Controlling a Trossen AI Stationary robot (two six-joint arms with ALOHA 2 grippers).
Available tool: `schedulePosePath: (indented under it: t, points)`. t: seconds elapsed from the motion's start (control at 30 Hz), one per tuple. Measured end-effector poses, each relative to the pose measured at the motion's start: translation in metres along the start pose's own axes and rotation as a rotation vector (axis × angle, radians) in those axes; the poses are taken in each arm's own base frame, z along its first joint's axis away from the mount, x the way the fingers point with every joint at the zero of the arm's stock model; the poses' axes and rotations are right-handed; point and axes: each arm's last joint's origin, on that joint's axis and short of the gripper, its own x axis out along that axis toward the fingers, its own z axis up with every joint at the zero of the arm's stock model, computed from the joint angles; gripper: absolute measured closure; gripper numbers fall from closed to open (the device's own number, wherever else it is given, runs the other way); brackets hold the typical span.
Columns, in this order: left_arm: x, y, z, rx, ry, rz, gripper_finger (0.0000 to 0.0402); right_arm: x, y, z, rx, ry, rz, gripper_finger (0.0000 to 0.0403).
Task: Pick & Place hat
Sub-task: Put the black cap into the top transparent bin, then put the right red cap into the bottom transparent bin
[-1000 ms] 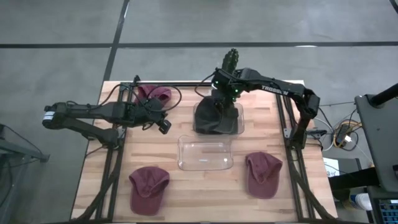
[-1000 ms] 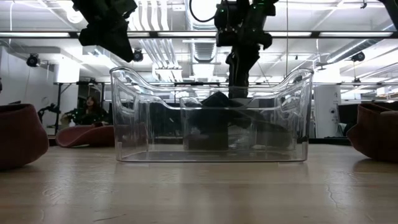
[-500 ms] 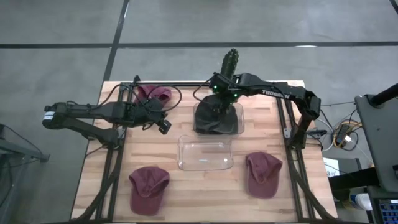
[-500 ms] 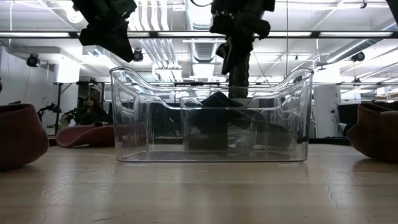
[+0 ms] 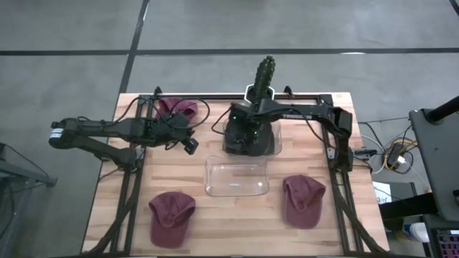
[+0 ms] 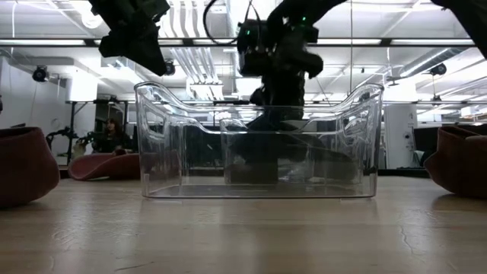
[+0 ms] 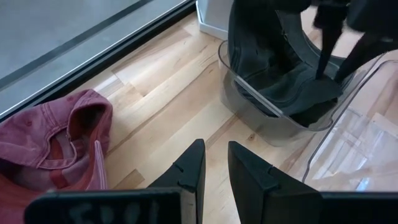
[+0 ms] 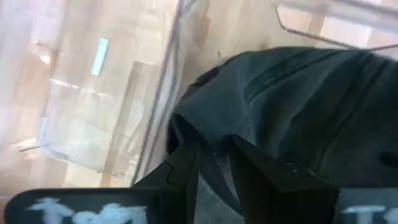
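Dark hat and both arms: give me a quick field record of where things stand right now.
dark hat: inside far clear bin
right gripper: down in far bin, fingers narrowly parted at the hat's cloth
left gripper: waiting over bare wood, fingers slightly apart, empty
near clear bin: empty
red hats: one at far left, two near

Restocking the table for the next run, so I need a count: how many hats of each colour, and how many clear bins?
Maroon fabric caps: 3
Dark grey fabric hat, in the far bin: 1
Clear plastic bins: 2
Total: 6
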Motion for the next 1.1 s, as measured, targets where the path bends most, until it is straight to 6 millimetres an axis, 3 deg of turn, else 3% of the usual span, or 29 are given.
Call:
schedulePosePath:
  t: [0.2, 0.4, 0.53, 0.83, 1.1]
  points:
    - [0.000, 0.000, 0.000, 0.002, 0.000, 0.000, 0.0339, 0.024, -0.004, -0.003, 0.026, 0.048, 0.065, 0.0320]
    - [0.000, 0.000, 0.000, 0.029, 0.000, 0.000, 0.0339, 0.021, -0.002, -0.007, 0.027, 0.070, 0.080, 0.0334]
    - [0.000, 0.000, 0.000, 0.048, 0.001, 0.000, 0.0339, 0.006, 0.006, -0.008, 0.033, 0.070, 0.081, 0.0337]
    - [0.000, 0.000, 0.000, 0.104, 0.001, 0.001, 0.0339, -0.051, 0.041, -0.004, -0.015, -0.047, 0.038, 0.0337]
    - [0.003, 0.001, -0.003, 0.125, 0.012, 0.010, 0.0339, -0.082, 0.064, -0.022, 0.166, -0.077, 0.034, 0.0344]
